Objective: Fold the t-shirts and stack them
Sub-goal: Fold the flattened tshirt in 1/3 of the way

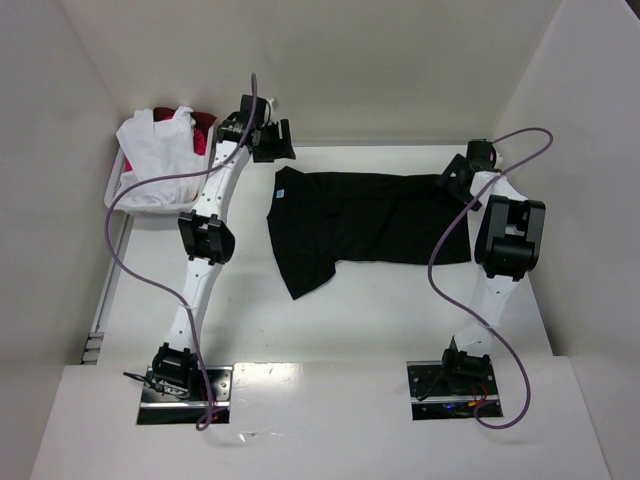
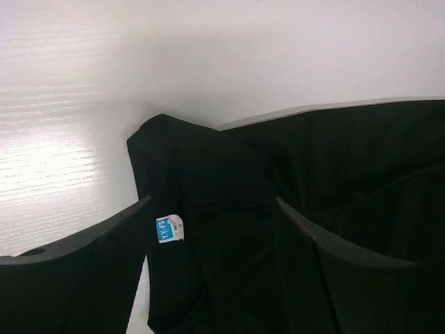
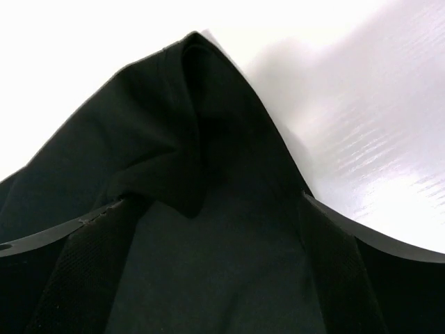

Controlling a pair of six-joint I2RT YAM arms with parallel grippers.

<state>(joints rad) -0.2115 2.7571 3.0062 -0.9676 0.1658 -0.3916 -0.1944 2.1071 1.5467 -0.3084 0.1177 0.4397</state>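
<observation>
The left tool (image 2: 212,207) is released, its two dark fingers (image 2: 87,278) spread wide and nothing pinched between them. It hangs over the neck end of the black t-shirt (image 1: 370,225), whose small light-blue label (image 2: 170,228) shows just inside the left-hand finger. The right tool (image 3: 215,202) is likewise spread, poised over the opposite end of the same shirt, where a raised fold of black cloth lies in the gap between its fingers. Whether the pads touch the cloth cannot be told. The black t-shirt lies sideways across the middle of the white tabletop (image 1: 380,320), with its neck toward the left arm, its hem toward the right arm, and one sleeve sticking out toward the near edge. Well to the left, beside the left arm, a white basket (image 1: 116,192) holds a crumpled white t-shirt (image 1: 160,150) with a red t-shirt (image 1: 203,130) showing behind it.
</observation>
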